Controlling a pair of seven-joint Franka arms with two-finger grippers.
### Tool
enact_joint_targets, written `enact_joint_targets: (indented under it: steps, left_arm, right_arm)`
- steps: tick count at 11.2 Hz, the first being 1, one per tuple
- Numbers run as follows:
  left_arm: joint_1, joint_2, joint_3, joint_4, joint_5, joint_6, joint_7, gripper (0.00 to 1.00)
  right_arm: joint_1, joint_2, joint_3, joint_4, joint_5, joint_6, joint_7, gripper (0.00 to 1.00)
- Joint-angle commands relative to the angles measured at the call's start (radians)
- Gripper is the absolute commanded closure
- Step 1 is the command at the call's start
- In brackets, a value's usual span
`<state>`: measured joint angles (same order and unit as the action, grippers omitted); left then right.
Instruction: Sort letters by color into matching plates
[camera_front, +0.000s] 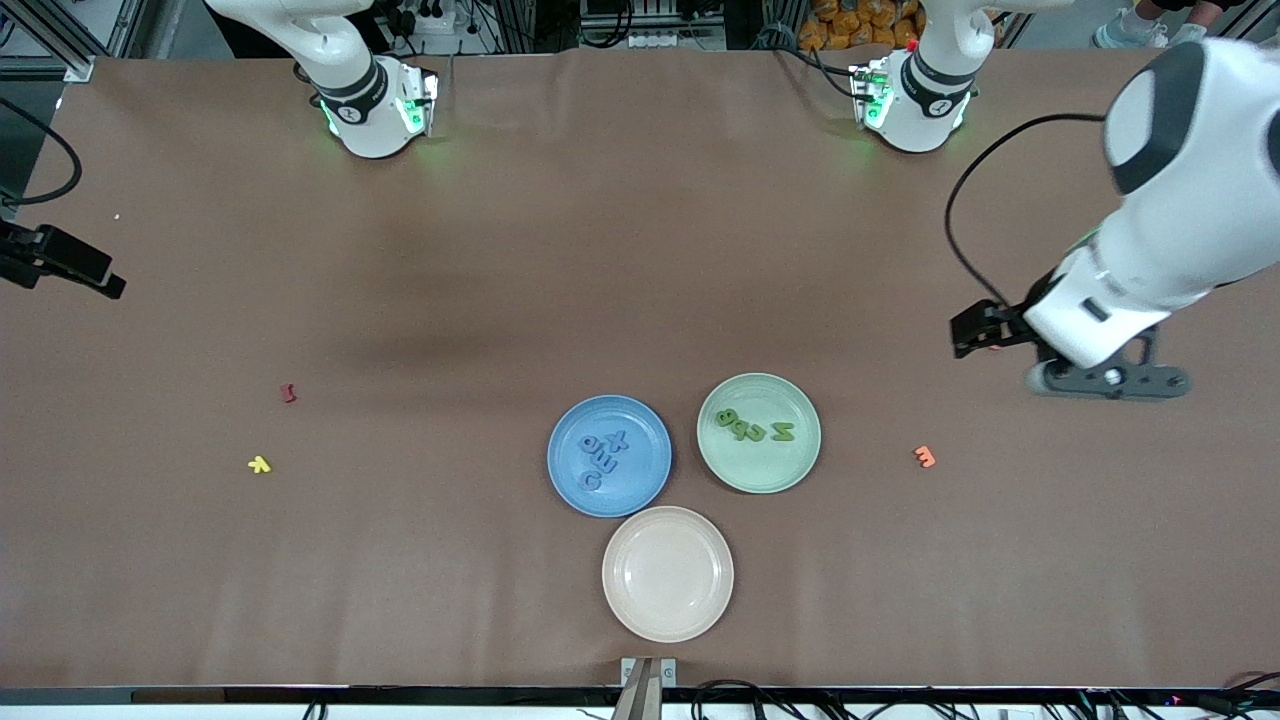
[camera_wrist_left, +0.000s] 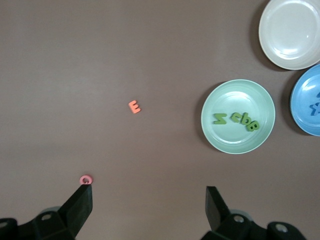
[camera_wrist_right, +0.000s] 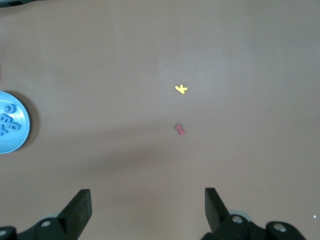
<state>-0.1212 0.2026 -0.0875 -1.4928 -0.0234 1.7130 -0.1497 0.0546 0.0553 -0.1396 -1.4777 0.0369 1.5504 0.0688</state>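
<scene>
Over at the left arm's end of the brown worktop (camera_front: 560, 250), the left claw (camera_wrist_left: 148, 210) hangs in the air with its fingers spread wide and nothing between them. A little pink foam ring letter (camera_wrist_left: 86, 179) sits on the worktop right by one of its fingertips, and a small orange foam letter E (camera_wrist_left: 134, 107) lies a bit farther out from the claw, toward the plates.

Past that orange one is the round pale mint green plate (camera_front: 790, 475), and it's got four green foam letters (camera_front: 752, 428) lying in a row inside it. Just beside it, toward the right arm's end, is the round medium blue plate (camera_front: 575, 485) with four blue foam letters (camera_front: 602, 458) clustered in it. A round cream-beige plate (camera_front: 668, 573) sits nearer the front camera than both, tucked between them, nothing in it.

The right claw (camera_wrist_right: 148, 210) is way off over the right arm's end of the worktop, fingers also wide apart and holding nothing, just waiting there. Out in front of it on the worktop are a tiny dark red foam letter (camera_wrist_right: 180, 130) and, a little farther from the claw, a small yellow foam letter K (camera_wrist_right: 181, 89). Both of those are well apart from the plates.
</scene>
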Motion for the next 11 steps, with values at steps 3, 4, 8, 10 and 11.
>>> enact_joint_targets:
  steps: [3, 4, 8, 10, 11]
  left_arm:
    - [0.074, -0.100, -0.031, -0.029, 0.060, -0.030, -0.021, 0.00]
    - [0.074, -0.112, -0.038, -0.030, 0.112, -0.032, -0.022, 0.00]
    - [0.074, -0.127, -0.026, -0.029, 0.114, -0.038, -0.028, 0.00]
    - [0.074, -0.129, -0.018, -0.030, 0.109, -0.039, -0.028, 0.00]
    - [0.084, -0.137, -0.021, -0.030, 0.105, -0.039, -0.030, 0.00]
  right_arm:
    - [-0.022, -0.002, 0.021, 0.004, -0.012, 0.007, 0.014, 0.00]
    - [-0.022, -0.002, 0.021, 0.004, -0.012, 0.008, 0.013, 0.00]
    - [-0.019, -0.002, 0.021, 0.002, -0.012, 0.014, 0.013, 0.00]
    - [-0.019, -0.002, 0.021, 0.002, -0.012, 0.014, 0.013, 0.00]
    - [-0.019, -0.002, 0.021, 0.002, -0.012, 0.013, 0.013, 0.00]
